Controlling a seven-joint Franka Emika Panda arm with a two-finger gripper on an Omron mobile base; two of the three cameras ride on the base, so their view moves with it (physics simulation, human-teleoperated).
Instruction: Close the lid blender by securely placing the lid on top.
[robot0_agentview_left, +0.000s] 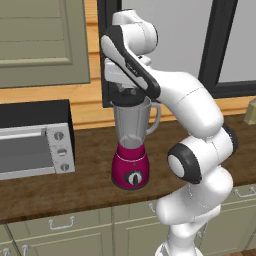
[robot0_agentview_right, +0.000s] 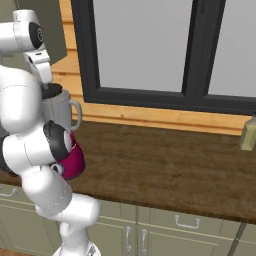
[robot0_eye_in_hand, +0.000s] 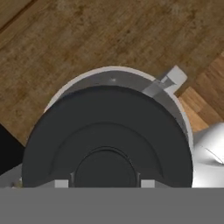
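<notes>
Lid (robot0_eye_in_hand: 107, 135) is hanging from the gripper (robot0_eye_in_hand: 105, 183), whose jaws are standing about half open and pinching its raised knob, right over the mouth of the blender (robot0_agentview_left: 131, 145). That blender is standing on the counter (robot0_agentview_right: 170, 165) toward its front edge, beside the toaster oven (robot0_agentview_left: 35, 142). Judging from the hand view, the disc is sitting slightly off the jar's rim, so centring it before lowering straight down and pressing evenly looks wise.

Grey toaster oven (robot0_agentview_left: 35, 147) on wooden counter (robot0_agentview_right: 165, 165)
</notes>
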